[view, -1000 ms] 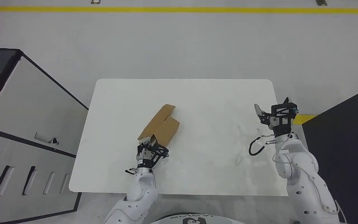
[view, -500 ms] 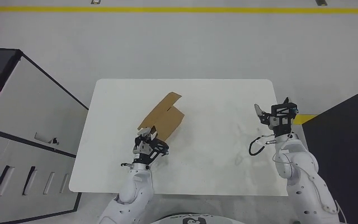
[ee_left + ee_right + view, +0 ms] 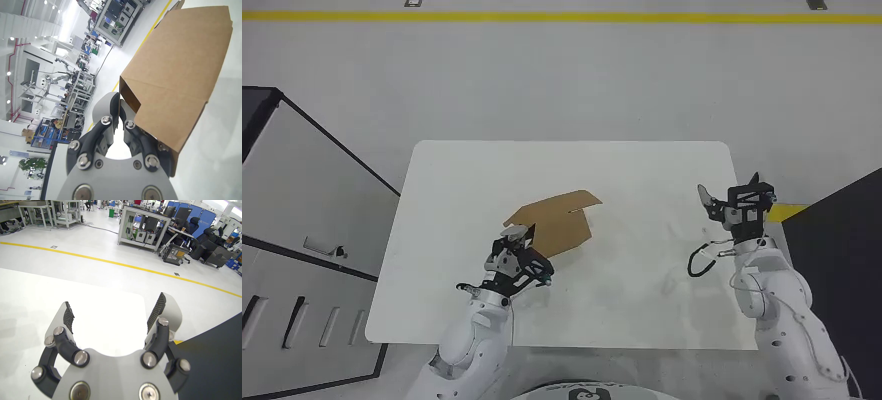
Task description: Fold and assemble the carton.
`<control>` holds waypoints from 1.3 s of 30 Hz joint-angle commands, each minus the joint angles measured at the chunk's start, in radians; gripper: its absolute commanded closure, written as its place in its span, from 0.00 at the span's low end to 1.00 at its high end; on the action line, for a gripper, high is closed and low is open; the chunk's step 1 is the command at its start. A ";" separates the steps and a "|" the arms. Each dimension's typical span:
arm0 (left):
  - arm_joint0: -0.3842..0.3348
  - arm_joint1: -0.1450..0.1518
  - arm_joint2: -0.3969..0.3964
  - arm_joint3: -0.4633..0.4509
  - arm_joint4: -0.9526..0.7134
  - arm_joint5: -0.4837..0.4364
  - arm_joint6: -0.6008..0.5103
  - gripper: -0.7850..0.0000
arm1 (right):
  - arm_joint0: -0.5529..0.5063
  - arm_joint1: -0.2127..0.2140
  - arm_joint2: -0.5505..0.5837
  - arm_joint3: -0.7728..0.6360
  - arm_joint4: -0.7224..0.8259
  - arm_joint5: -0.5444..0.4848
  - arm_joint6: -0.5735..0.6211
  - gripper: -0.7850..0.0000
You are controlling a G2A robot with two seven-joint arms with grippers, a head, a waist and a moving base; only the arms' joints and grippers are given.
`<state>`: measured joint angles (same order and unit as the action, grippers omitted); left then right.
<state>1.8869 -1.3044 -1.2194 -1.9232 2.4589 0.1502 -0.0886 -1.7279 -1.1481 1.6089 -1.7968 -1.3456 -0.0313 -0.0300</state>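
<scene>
A brown cardboard carton [image 3: 560, 220], partly unfolded with its flaps loose, hangs over the middle-left of the white table [image 3: 642, 180]. My left gripper [image 3: 519, 240] is shut on one edge of it. In the left wrist view the carton [image 3: 175, 75] stretches away from the gripper [image 3: 119, 109], whose fingertips pinch a thin side flap. My right gripper [image 3: 729, 200] stands open at the table's right edge with nothing between its fingers [image 3: 160, 311].
A grey cabinet [image 3: 282, 180] stands to the left of the table and a dark panel [image 3: 842, 230] to the right. A black cable [image 3: 702, 262] loops by the right arm. The table's right part and far side lie bare.
My left gripper has swung the carton round to the right, so it now lies more level and points toward the table's middle. The right arm has stayed put.
</scene>
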 commanded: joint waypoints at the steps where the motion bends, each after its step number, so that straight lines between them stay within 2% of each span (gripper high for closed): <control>1: -0.008 0.001 -0.004 -0.002 -0.013 -0.020 0.014 1.00 | -0.002 0.003 0.015 0.011 0.003 -0.056 -0.022 0.00; 9: -0.001 0.006 -0.029 -0.040 -0.076 -0.106 0.001 1.00 | -0.012 0.017 0.069 0.022 -0.001 -0.277 -0.118 0.00; 19: -0.002 0.012 -0.063 -0.121 -0.177 -0.258 -0.039 1.00 | -0.010 0.060 0.133 0.032 -0.244 -0.701 -0.335 0.00; 27: -0.006 0.011 -0.063 -0.117 -0.203 -0.248 -0.038 1.00 | -0.004 0.062 0.134 0.020 -0.255 -0.701 -0.345 0.00; 29: -0.011 0.011 -0.066 -0.121 -0.229 -0.272 -0.047 1.00 | 0.002 0.067 0.115 0.039 -0.250 -0.786 -0.401 0.00; 34: -0.025 0.014 -0.080 -0.152 -0.299 -0.369 -0.095 1.00 | 0.053 0.094 0.079 0.071 -0.412 -0.981 -0.545 0.00; 39: -0.035 0.014 -0.084 -0.173 -0.376 -0.418 -0.144 1.00 | 0.074 0.130 0.001 0.118 -0.562 -0.981 -0.733 0.00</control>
<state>1.8536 -1.2902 -1.3036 -2.0925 2.1021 -0.2590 -0.2214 -1.6578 -1.0256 1.6271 -1.6898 -1.8802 -1.0132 -0.7196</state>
